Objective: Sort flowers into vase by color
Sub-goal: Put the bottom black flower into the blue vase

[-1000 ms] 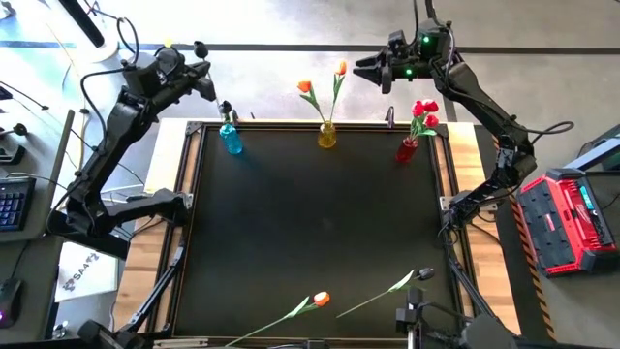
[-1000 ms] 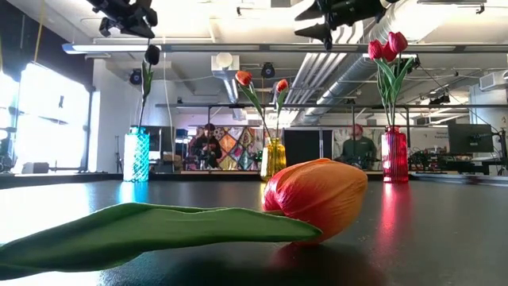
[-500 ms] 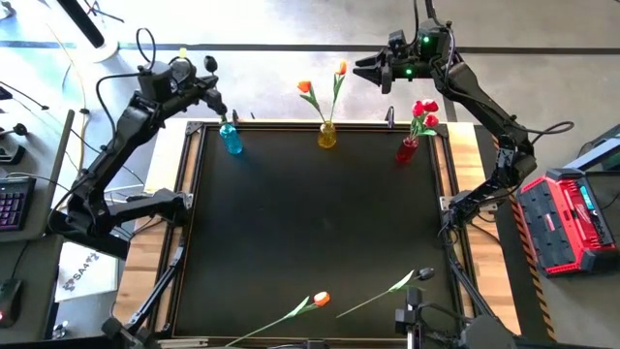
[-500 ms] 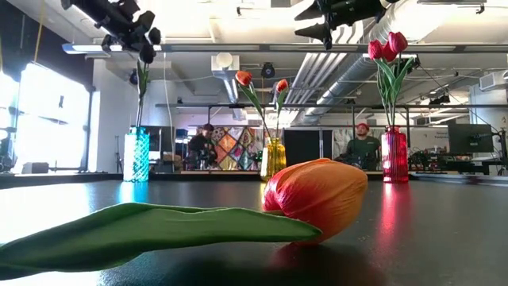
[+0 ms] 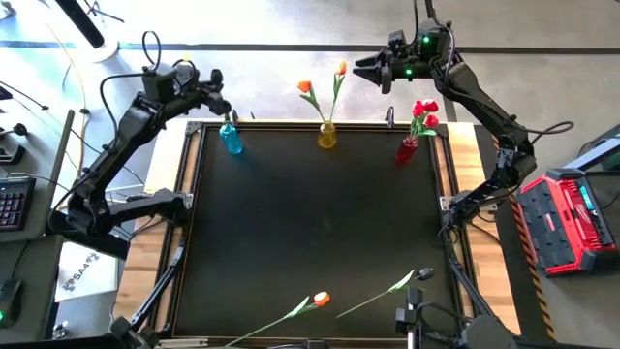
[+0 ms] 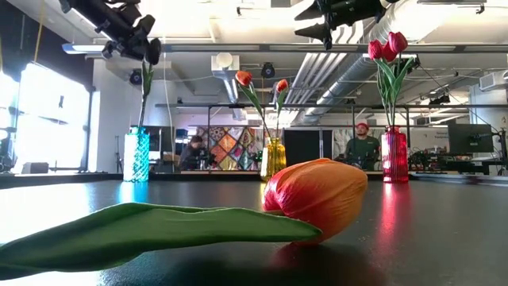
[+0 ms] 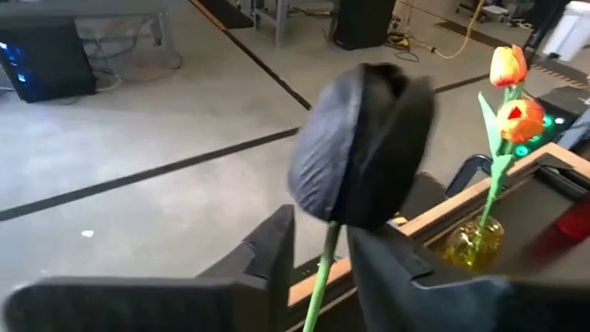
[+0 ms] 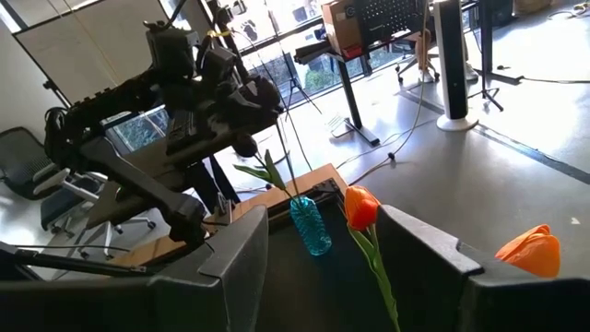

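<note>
**Black tulip at the blue vase, two flowers still waiting on the counter**

At the far left corner of the dark counter, the left gripper hangs just above the blue vase. In the left wrist view its jaws stand narrowly on either side of the thin green stem of a black tulip; whether they actually pinch the stem cannot be told. In the low view the stem runs down into the vase, so this flower appears placed or nearly so.

In the middle of the far edge, the yellow vase holds two orange tulips. To its right, the red vase holds red tulips. The right gripper waits in the air above and beyond the far edge, between those two vases, with its jaws about half open and nothing between them.

Along the near edge lie two flowers not yet sorted: an orange tulip, and to its right a second stem with a dark head, probably black.

Compared with a second ago, the left arm has swung in lower and closer over the blue vase. The right arm and the lying flowers are unchanged.
</note>
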`<state>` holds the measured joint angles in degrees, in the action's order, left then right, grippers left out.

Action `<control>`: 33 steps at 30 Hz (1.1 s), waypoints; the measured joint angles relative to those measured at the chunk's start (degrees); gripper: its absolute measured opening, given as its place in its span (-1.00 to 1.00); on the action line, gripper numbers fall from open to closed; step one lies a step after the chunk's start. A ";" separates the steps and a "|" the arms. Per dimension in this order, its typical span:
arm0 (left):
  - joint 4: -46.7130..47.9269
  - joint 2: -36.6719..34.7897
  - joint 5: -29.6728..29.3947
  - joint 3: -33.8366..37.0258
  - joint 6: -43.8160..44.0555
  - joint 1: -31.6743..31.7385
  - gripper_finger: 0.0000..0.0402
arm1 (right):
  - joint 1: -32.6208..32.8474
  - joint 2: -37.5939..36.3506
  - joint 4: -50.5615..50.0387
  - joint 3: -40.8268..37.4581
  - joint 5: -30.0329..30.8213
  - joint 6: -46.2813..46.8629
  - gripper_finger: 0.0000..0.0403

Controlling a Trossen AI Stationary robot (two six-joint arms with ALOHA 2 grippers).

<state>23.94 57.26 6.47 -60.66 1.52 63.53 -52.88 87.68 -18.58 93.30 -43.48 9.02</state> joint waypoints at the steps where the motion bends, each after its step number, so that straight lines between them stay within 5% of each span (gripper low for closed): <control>1: 0.22 0.00 0.27 0.00 0.16 -0.14 -0.49 | 0.00 0.00 -0.01 0.00 0.00 -0.01 -0.06; 10: 0.36 -0.03 0.51 -0.02 1.26 -1.33 -0.14 | 0.00 0.00 -0.01 0.00 -0.03 -0.02 -0.06; 22: 7.90 -0.05 5.08 -1.44 0.81 -4.78 -0.12 | 0.00 0.00 0.01 0.00 -0.09 -0.03 -0.06; 33: 4.38 -0.75 5.04 -1.46 2.79 -5.47 -0.12 | 0.00 0.02 3.84 0.00 0.09 1.51 -0.06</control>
<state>28.32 56.51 11.51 -62.13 4.31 58.06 -52.88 87.70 -14.74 93.30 -43.40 10.52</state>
